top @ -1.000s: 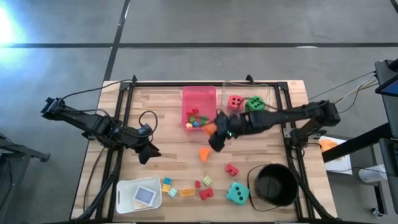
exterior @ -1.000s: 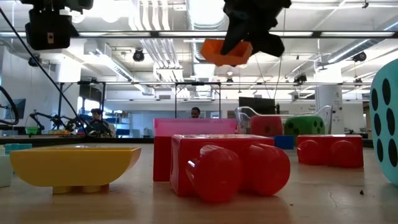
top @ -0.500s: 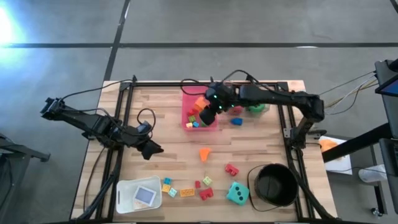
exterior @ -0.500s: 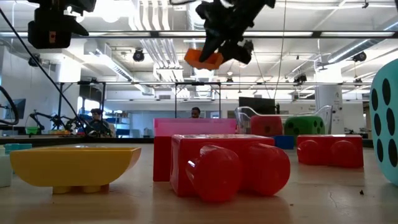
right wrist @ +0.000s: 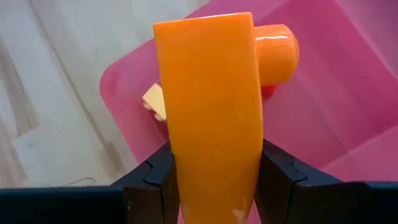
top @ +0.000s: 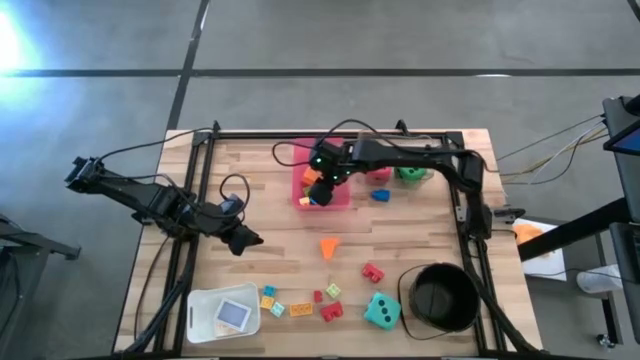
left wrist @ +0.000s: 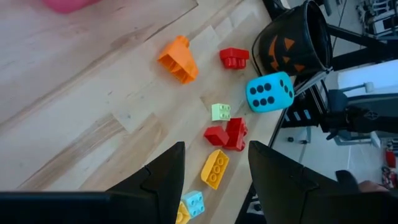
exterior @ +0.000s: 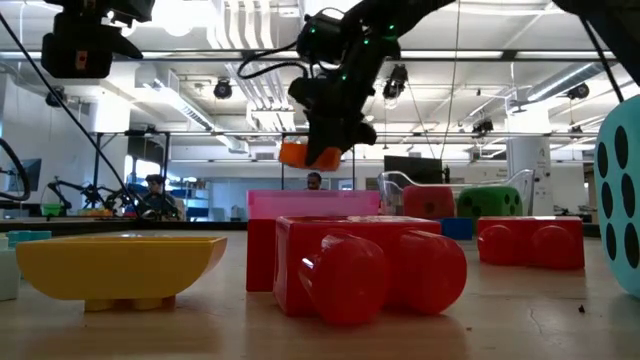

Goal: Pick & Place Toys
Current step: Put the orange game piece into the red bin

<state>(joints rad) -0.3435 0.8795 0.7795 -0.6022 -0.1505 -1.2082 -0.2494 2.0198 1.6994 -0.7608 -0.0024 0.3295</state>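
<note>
Orange brick at table centre (top: 270,200); right arm (top: 410,155) spans pink tray (top: 335,200), upper middle; bricks (top: 300,309) and black bucket (top: 443,297) crowd the lower edge.

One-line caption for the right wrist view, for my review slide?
Right gripper holds an orange brick above the pink tray, where a few small bricks already lie.

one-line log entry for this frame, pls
right gripper: shut on orange brick, above pink tray | left gripper: open, empty, over table's left side | brick not yet released
</note>
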